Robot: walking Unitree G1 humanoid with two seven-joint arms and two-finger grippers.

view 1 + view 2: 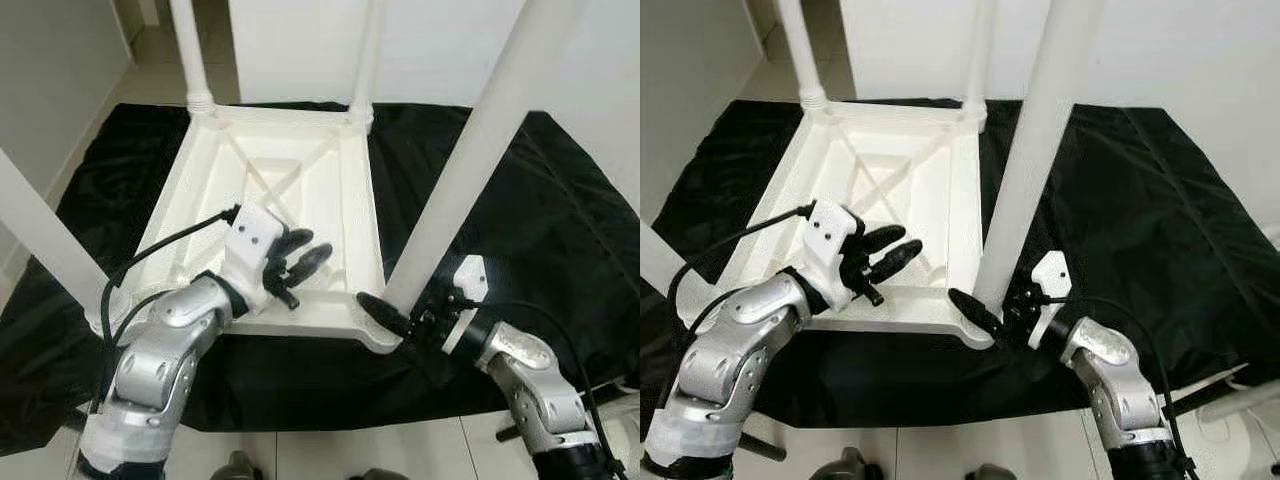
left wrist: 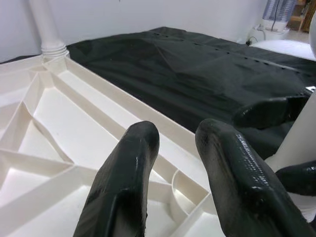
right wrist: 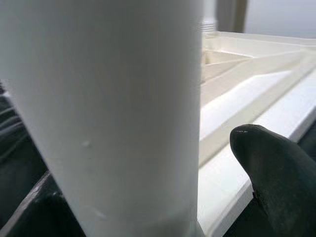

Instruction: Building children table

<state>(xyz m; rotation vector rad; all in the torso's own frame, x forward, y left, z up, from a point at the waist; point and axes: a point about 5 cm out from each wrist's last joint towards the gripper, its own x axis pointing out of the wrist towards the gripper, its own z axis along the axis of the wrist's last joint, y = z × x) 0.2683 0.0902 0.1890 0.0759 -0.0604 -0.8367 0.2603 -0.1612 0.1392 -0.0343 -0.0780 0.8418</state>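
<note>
Tabletop (image 1: 352, 190) first — white plastic, flipped upside down on a black sheet (image 1: 520, 230) that covers a table, its ribbed underside with crossed braces facing up. Four white legs stand up from its corners: two at the far corners (image 1: 188, 50) (image 1: 366, 55), one at the near left corner (image 1: 45, 245), and one at the near right corner (image 1: 470, 150), tilting up and away to the right.

Right gripper (image 1: 405, 315) is at the base of that near right leg, low down where it meets the corner of the tabletop. Its fingers are spread to either side of the post; one black finger (image 1: 382, 312) lies along the tabletop's near rim and the other is hidden behind the leg. In the right wrist view the leg (image 3: 113, 113) looms very close, with one black fingertip (image 3: 269, 163) beside it — whether the pads actually press the leg, I cannot tell.

Left gripper (image 1: 300, 262) hovers over the near inner part of the tabletop, just above the ribs, holding nothing. Its two fingers (image 2: 123, 182) are parted by a narrow gap, and through that view the rim (image 2: 118, 98) runs off toward a far leg (image 2: 47, 27).

Pale tiled floor (image 1: 150, 70) shows beyond the sheet, with white walls (image 1: 290, 40) behind.
</note>
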